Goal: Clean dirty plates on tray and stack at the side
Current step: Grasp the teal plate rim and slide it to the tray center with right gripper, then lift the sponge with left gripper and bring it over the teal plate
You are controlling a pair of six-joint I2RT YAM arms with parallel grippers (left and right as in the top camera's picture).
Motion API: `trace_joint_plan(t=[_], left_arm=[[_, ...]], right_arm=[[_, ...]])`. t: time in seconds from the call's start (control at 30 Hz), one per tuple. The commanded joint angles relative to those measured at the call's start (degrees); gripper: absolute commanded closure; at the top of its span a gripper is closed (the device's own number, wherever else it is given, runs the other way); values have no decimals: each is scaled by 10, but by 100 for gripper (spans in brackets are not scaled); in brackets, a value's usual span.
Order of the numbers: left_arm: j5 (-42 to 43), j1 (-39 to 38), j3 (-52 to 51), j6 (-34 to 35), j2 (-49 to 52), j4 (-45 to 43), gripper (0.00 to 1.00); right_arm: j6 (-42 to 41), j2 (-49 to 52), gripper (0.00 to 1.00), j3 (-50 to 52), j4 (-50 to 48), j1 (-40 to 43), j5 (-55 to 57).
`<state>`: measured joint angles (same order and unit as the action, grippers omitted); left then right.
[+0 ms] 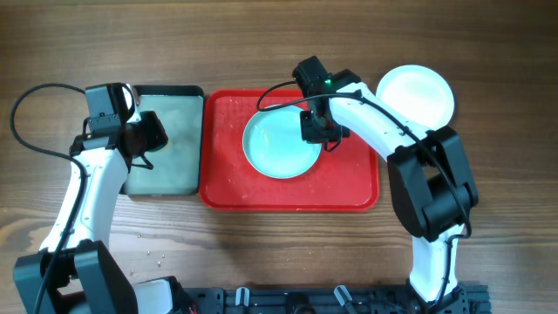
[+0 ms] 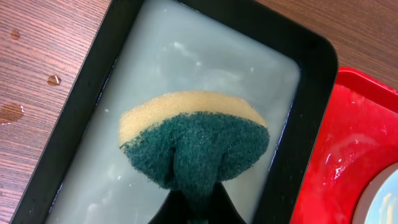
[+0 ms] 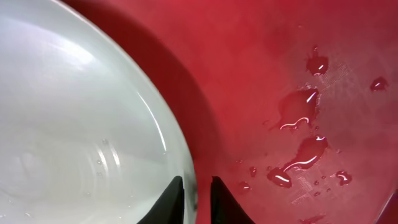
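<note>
The red tray (image 1: 227, 187) lay mid-table (image 1: 261, 44) in the overhead view. One aqua plate (image 1: 279, 144) sat flat inside it, a little toward 12 o'clock of the tray's middle. A white plate (image 1: 418, 92) rested on the bare wood off the tray, at its 2 o'clock corner and just beside it.

The right gripper (image 3: 194, 190) was at the aqua plate's 3 o'clock rim. In the right wrist view its two dark fingertips (image 3: 174, 194) stood a narrow gap apart, one over the plate's inner slope and one over the red floor, with the rim between them. Whether they were pinching the rim or only straddling it could not be told. Water droplets (image 3: 298, 112) shone on the tray floor at 3 o'clock of the fingers.

A black tray (image 1: 174, 166) holding milky water (image 2: 205, 62) lay against the red tray's 9 o'clock side. The left gripper (image 1: 146, 138) hung over it, pressed tight on a sponge (image 2: 196, 140), green scouring face toward the camera and yellow foam at 12 o'clock, its lower edge bunched by the grip. A few drops (image 2: 53, 79) sat on the wood at 9 o'clock of the black tray.
</note>
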<state>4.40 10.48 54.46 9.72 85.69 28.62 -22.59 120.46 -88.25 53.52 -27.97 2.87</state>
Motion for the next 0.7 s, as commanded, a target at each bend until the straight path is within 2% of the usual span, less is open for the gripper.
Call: trace_joint_plan(t=[0.0, 0.1, 0.17, 0.27, 0.33, 0.5, 0.67], left_arm=[[-6, 2, 3, -17, -5, -19, 96], [-6, 2, 32, -36, -5, 13, 96], [-5, 2, 59, -42, -5, 47, 96], [1, 2, 117, -51, -5, 108, 96], [1, 0, 155, -68, -5, 143, 96], [8, -34, 258, -129, 24, 248, 96], [40, -112, 290, -140, 62, 244, 96]], right_arm=[[59, -21, 78, -27, 11, 6, 7], [76, -47, 56, -48, 15, 15, 2], [76, -58, 52, -49, 12, 23, 0], [79, -59, 48, -49, 4, 46, -55], [117, -59, 48, -49, -8, 61, -123], [121, -59, 48, -49, -9, 88, -150], [120, -58, 38, -49, -3, 104, -150]])
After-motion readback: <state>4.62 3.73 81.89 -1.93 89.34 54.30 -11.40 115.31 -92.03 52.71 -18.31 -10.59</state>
